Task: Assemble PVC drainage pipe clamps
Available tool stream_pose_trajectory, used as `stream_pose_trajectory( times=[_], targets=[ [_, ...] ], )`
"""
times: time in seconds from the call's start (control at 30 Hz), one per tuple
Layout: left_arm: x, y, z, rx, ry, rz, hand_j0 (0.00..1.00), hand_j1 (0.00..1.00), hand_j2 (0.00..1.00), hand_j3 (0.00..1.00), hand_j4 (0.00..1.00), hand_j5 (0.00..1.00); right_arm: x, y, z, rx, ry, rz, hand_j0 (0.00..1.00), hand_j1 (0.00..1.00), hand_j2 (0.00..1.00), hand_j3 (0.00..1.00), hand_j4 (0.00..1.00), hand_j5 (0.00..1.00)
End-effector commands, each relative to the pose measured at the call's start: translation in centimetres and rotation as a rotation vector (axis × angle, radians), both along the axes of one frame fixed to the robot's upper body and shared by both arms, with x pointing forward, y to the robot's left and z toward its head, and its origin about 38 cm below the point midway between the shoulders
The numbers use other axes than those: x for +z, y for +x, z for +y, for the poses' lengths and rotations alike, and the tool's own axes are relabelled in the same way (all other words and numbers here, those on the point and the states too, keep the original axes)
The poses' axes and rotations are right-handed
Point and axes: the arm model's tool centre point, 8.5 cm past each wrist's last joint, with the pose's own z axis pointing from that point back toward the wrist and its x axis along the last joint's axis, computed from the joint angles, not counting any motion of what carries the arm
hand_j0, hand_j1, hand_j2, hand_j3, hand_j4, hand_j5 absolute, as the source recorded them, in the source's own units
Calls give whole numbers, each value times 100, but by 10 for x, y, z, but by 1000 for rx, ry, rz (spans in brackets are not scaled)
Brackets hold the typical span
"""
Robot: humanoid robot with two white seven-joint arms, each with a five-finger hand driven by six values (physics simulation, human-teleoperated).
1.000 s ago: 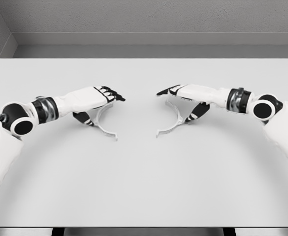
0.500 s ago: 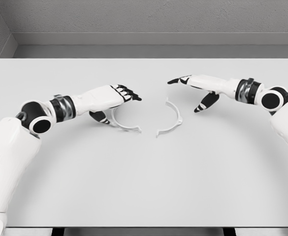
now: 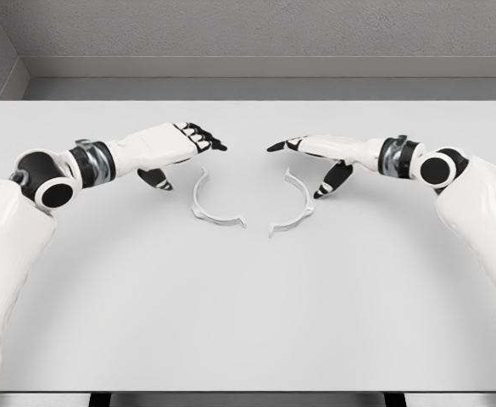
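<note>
Clamp halves: left half (image 3: 212, 206) and right half (image 3: 293, 209) lie mid-frame on table (image 3: 248, 314), arcs facing, lower ends near but apart | left hand (image 3: 175, 146) and right hand (image 3: 315, 153) hover above, fingers relaxed, holding nothing | you're positioned to push them together.

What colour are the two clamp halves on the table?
Both clamp halves are white, seen in the head view.
</note>
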Motion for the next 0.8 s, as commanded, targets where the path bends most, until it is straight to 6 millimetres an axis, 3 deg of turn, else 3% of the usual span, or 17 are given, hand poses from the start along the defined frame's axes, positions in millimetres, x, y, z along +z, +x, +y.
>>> stream_pose_trajectory(
  times=[0.0,0.2,0.4,0.57,0.77],
  targets=[
    [-5,0,-3,2,16,7,100,100,100,100,100,100,0,0,6,3,15,4,100,100,100,100,100,100],
    [-12,4,-8,8,52,13,100,100,100,100,100,100,2,1,16,17,25,-1,100,100,100,100,100,100],
    [-13,2,-31,-26,23,17,100,100,100,100,100,100,5,3,21,24,30,-7,100,100,100,100,100,100],
    [-13,3,-34,-30,19,16,100,100,100,100,100,100,7,3,25,30,34,-10,100,100,100,100,100,100],
    [-14,0,-58,-59,6,12,100,100,100,100,100,100,7,3,24,30,33,-11,100,100,100,100,100,100]
  ],
)
